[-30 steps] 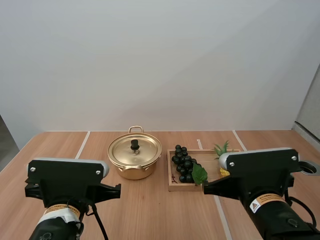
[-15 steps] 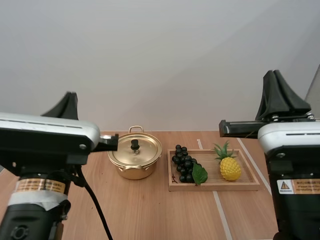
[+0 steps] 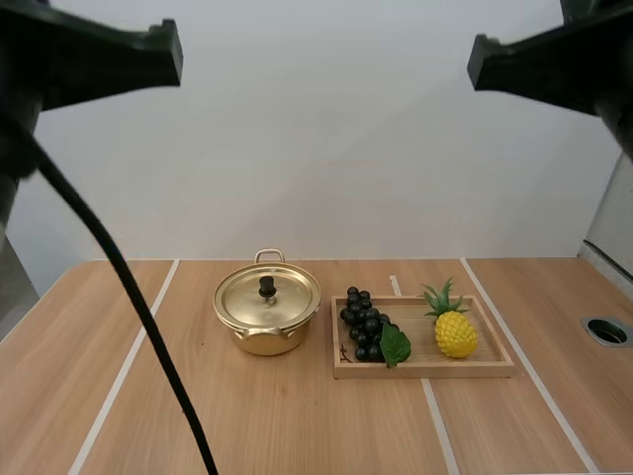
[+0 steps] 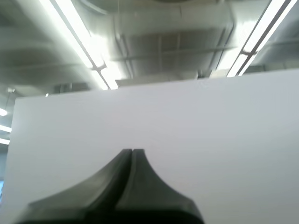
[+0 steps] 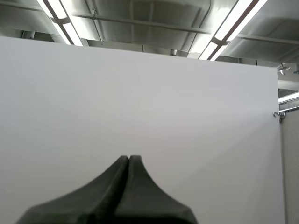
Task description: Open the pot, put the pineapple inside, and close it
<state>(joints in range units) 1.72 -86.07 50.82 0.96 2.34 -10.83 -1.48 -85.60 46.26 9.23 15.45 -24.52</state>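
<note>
Both arms have risen since half a second ago; their bodies then stood low in front of the table, and now the left arm (image 3: 94,54) and the right arm (image 3: 554,59) show as dark shapes high above the table (image 3: 247,426), one at each side and well apart from everything on it; pot, tray and fruit lie just where they lay before.

In its wrist view the left tool (image 4: 132,151) has its fingers pressed together as one dark wedge, with nothing between them; the right tool (image 5: 129,157) is closed in the same way and also holds nothing.

On the table the golden pot (image 3: 267,332) sits with its lid (image 3: 282,299) on, the black knob (image 3: 267,287) at the lid's middle; just beside it, toward the right arm's side, lies the wooden tray (image 3: 425,369). The pineapple (image 3: 455,333) rests in the tray's right part, its green crown toward the far edge; the dark grapes (image 3: 362,319) lie in the tray's left part, nearest the pot, with a green leaf (image 3: 395,345) at their near end; pineapple and grapes are apart.
</note>
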